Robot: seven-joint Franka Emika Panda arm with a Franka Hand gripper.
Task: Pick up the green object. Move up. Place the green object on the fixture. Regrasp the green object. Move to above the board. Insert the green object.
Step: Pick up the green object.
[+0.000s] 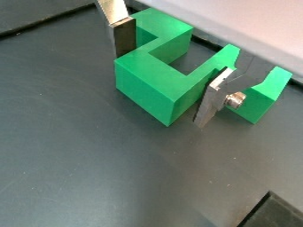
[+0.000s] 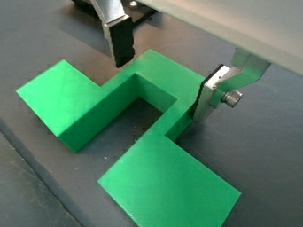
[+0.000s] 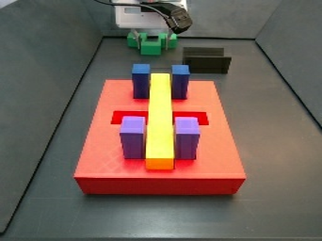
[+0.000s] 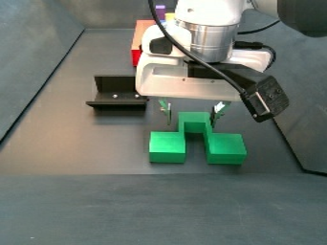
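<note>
The green object (image 4: 194, 144) lies flat on the dark floor, its middle cube pointing away from the two outer ones. My gripper (image 4: 194, 115) hangs straight over it, open, with one finger on each side of the middle cube. Both wrist views show the green object (image 1: 154, 80) (image 2: 130, 97) between the silver fingers (image 1: 119, 35) (image 2: 213, 93). One pad stands just clear of the plastic and the other sits close against its edge. The fixture (image 4: 115, 93) (image 3: 208, 62) stands a short way to the side. The red board (image 3: 101, 151) lies across the floor from my gripper (image 3: 153, 28).
The board carries blue blocks (image 3: 141, 79), purple blocks (image 3: 132, 137) and a long yellow bar (image 3: 160, 118). Grey walls enclose the floor on both sides (image 3: 70, 85) (image 4: 38, 86). A black cable (image 4: 250, 81) loops beside the wrist.
</note>
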